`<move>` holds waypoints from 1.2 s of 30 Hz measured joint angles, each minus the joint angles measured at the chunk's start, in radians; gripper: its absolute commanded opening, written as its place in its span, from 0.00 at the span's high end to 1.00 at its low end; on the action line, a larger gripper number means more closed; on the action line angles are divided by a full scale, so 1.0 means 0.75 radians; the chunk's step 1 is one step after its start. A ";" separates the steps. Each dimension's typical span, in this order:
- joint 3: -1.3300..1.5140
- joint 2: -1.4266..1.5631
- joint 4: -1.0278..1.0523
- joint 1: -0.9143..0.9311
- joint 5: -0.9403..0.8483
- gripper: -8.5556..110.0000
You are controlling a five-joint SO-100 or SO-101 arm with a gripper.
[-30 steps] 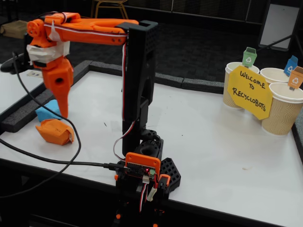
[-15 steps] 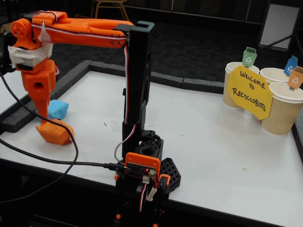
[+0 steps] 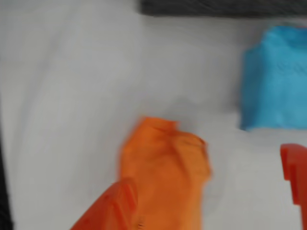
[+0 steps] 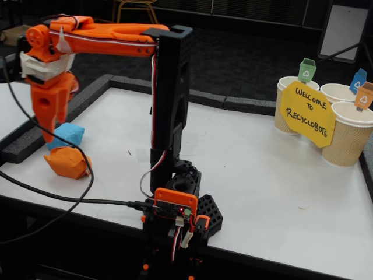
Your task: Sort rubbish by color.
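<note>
At the far left of the bench point(image 4: 262, 192), as the fixed view shows it, the tool point(image 4: 51, 135) is held just above the orange wad point(image 4: 68, 162), with the blue wad point(image 4: 69, 134) lying just behind it near the dark foam border point(image 4: 35, 143). In the wrist view the fingers are seen spread apart — one orange finger point(image 3: 108, 208) at the lower left edge of the orange wad point(image 3: 165, 170), the other point(image 3: 295, 167) well off to the right — and nothing is clamped. The blue wad point(image 3: 276, 79) is seen close to the right-hand finger.

A poor grasp is judged to be the main risk: the wad sits off-centre toward one finger, so it could be pushed aside rather than caught, or the blue wad could be nudged or pinched along with it. The trailing cable point(image 4: 87, 181) draped beside the wad could also be snagged.

No green wad is seen. On the yellow sign point(image 4: 307, 114) fixed to the paper cups point(image 4: 349, 137), "WELCOME TO RECYCLOBOTS" can be read — the small tags above carry recycling symbols only.
</note>
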 measured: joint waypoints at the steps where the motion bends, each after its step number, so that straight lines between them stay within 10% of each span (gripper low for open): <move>1: 0.010 0.000 0.000 0.012 0.004 0.73; 36: 0.121 0.000 0.053 -0.039 0.012 0.76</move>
